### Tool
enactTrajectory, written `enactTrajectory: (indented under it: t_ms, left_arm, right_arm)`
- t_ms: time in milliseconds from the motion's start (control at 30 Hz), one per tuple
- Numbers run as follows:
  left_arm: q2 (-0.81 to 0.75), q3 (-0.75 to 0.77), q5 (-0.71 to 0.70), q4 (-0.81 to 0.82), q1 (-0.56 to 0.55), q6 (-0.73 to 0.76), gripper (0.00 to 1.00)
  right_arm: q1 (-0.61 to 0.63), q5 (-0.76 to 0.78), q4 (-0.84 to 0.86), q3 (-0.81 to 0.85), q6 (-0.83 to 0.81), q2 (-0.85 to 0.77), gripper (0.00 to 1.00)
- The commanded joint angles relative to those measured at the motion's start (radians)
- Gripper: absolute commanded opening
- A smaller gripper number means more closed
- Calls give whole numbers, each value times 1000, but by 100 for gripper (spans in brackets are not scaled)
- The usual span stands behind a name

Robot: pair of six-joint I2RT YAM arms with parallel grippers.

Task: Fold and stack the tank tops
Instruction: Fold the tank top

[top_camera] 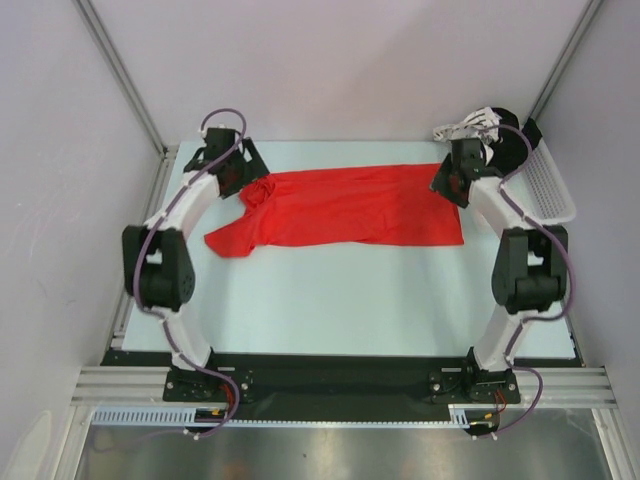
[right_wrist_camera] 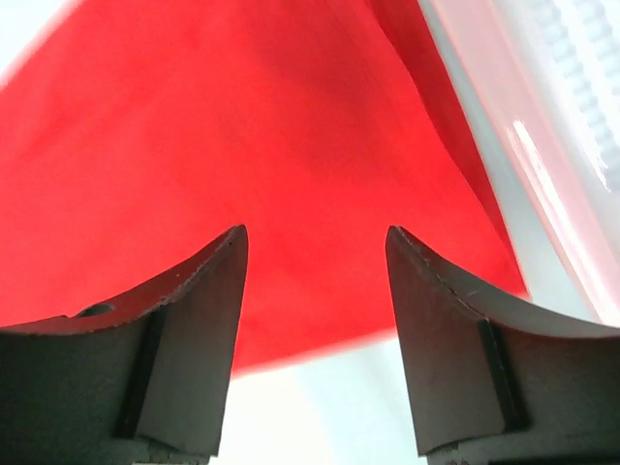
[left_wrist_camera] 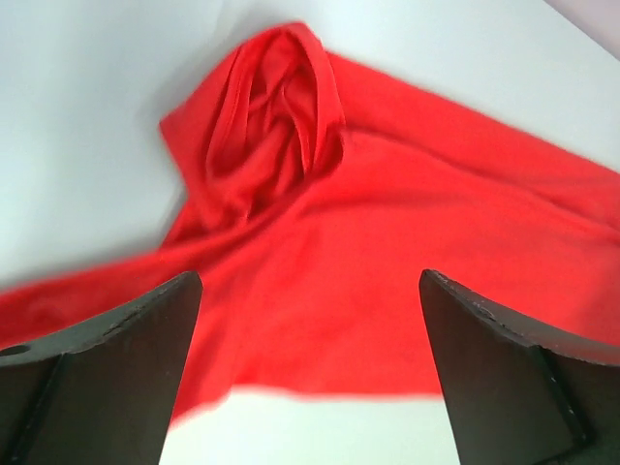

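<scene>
Top external view showed one thin, bright red fabric tank top (top_camera: pixel 350 205) lying across the upper middle of the frame, its left end bunched. I judged folding barely begun, with nothing stacked. My left gripper (left_wrist_camera: pixel 310 291) hung spread wide and my right gripper part open over its ends, gripping nothing. One white plastic mesh basket (top_camera: pixel 550 185) sat at upper right.

The tank top (top_camera: pixel 360 205) is plain bright red. The desk (top_camera: pixel 350 300) is pale bluish white. The mesh basket (top_camera: pixel 552 185), far right, is white. The left gripper (left_wrist_camera: pixel 310 291) and right gripper (right_wrist_camera: pixel 315 242) are black.
</scene>
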Motion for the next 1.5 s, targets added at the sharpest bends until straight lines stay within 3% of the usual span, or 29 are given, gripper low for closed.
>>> enactTrajectory:
  t_ms: [0, 233, 433, 700, 933, 967, 1000, 1033, 1067, 1367, 1467]
  left_arm:
    - [-251, -182, 21, 118, -9, -18, 100]
    - [-564, -601, 38, 236, -73, -95, 100]
    - [-685, -862, 122, 340, -93, -165, 96]
    - [-745, -988, 74, 342, -95, -214, 97]
    - [-709, -1001, -7, 293, -92, -294, 98]
    - [-701, -999, -13, 288, -89, -303, 98]
    - [-693, -997, -19, 288, -86, -313, 98]
    - [-681, -997, -21, 288, -81, -329, 98]
    - [-675, -997, -30, 291, -70, -339, 98]
    - [-543, -952, -111, 316, 11, -441, 96]
    - [-440, -892, -140, 338, 48, -481, 91]
  right_arm:
    - [-6, -27, 97, -180, -24, -176, 63]
    - [29, 40, 111, -417, 15, -311, 63]
    - [15, 102, 193, -541, 163, -342, 64]
    - [15, 145, 238, -489, 399, -170, 64]
    - [29, 229, 39, -359, 560, -9, 58]
    - [29, 221, 45, -363, 566, -7, 55]
    - [29, 221, 45, -386, 575, -9, 44]
    - [29, 221, 62, -400, 574, -29, 13]
    - [32, 229, 65, -414, 577, -41, 8]
    - [101, 226, 31, -581, 551, -254, 4]
    - [155, 223, 4, -653, 543, -314, 3]
